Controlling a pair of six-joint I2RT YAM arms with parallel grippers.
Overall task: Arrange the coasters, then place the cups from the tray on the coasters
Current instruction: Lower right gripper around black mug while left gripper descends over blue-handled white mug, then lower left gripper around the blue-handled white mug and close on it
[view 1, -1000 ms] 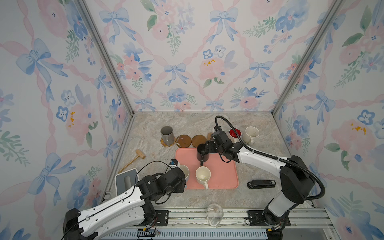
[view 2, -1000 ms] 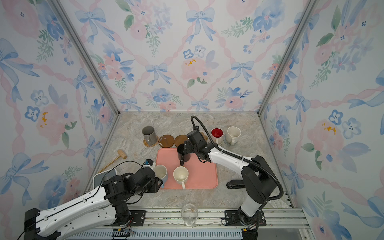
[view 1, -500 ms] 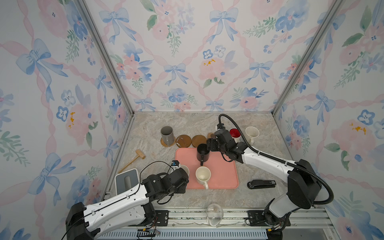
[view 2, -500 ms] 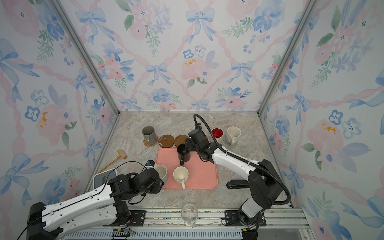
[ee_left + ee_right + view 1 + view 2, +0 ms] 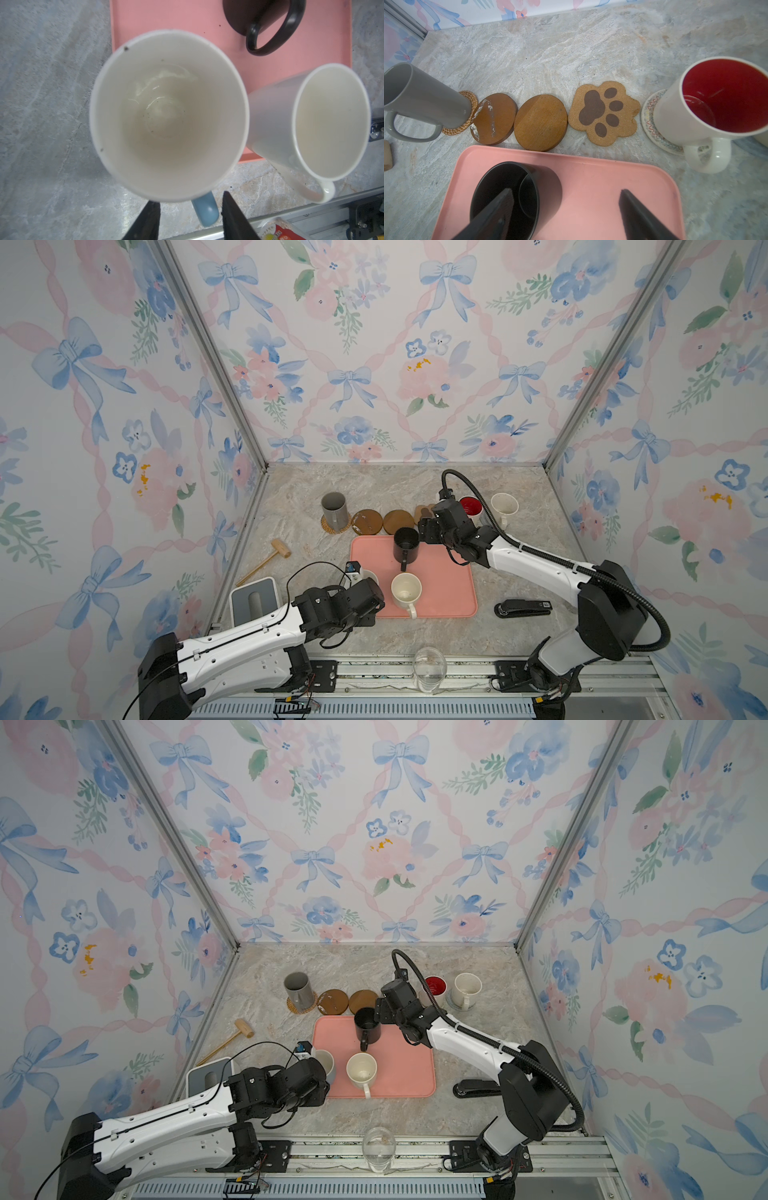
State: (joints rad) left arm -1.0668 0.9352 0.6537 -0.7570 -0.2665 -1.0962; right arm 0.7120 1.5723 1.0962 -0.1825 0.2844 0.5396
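The salmon tray (image 5: 449, 593) holds a black cup (image 5: 406, 545), a cream cup (image 5: 406, 591) and, at its left edge, a pale blue cup (image 5: 169, 116). My left gripper (image 5: 188, 199) is open, its fingers either side of the blue handle with gaps showing. My right gripper (image 5: 565, 190) is open, with one finger over the black cup's (image 5: 508, 199) mouth and the other over bare tray. Behind the tray lie two brown coasters (image 5: 367, 521) (image 5: 398, 521) and a paw-print coaster (image 5: 604, 113). The grey cup (image 5: 333, 508) stands on a rattan coaster (image 5: 467, 116). The red-inside cup (image 5: 470, 506) is on a white coaster (image 5: 649, 118). Another cream cup (image 5: 504, 506) is far right.
A wooden mallet (image 5: 270, 558) and a white-grey box (image 5: 253, 603) lie left of the tray. A black stapler (image 5: 523, 608) lies to its right. A clear glass (image 5: 430, 668) stands at the front rail.
My left arm has crept slightly rightward at the pale blue cup. My right arm's elbow has shifted while its gripper stays at the black cup. No cup has moved.
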